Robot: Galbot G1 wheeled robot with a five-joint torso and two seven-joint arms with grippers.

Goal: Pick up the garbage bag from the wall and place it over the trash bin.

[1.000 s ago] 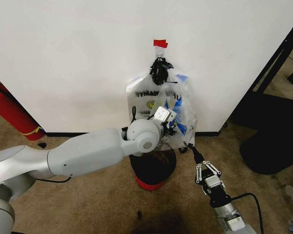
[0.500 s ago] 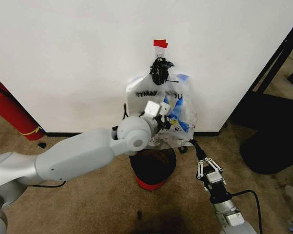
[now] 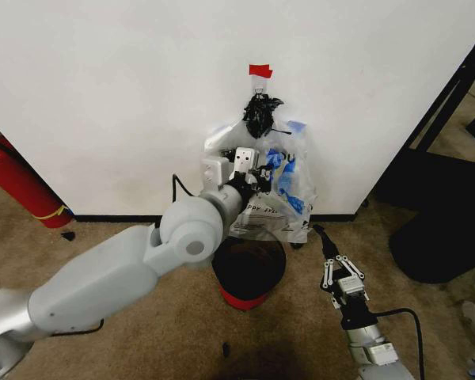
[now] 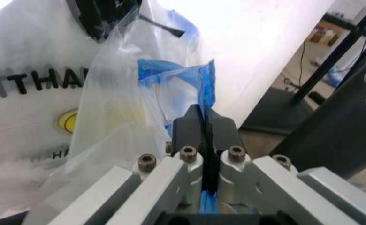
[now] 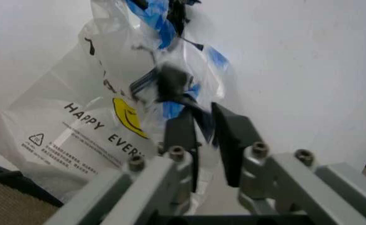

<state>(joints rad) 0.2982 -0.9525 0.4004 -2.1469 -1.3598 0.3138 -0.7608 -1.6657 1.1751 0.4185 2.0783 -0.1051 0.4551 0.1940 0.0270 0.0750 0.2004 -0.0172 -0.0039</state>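
The wall (image 3: 127, 95) spans the head view, white above a black baseboard, with a red tape strip (image 3: 260, 71) and a black knot (image 3: 260, 113) of bunched bags under it. A red fire extinguisher (image 3: 16, 186) leans at the far left on the brown floor (image 3: 127, 332).

The garbage bag (image 3: 273, 202) hangs against the wall below the knot, its lower edge just above the trash bin (image 3: 249, 273), which stands on the floor near the baseboard.

From the head camera the left arm reaches across to the bag, and the left gripper (image 3: 249, 170) sits against the bag's front, its fingers visible just right of the wrist. The left wrist view settles this: the left gripper (image 4: 206, 126) has its black pads pressed together on a blue fold of the garbage bag (image 4: 108, 108), film running between them.

The right gripper (image 3: 326, 245) is low, beside the bin and clear of the bag in the head view. The right wrist view shows the right gripper (image 5: 205, 129) with a narrow gap between its fingers, and the smiley print on the garbage bag (image 5: 89, 131) beyond.
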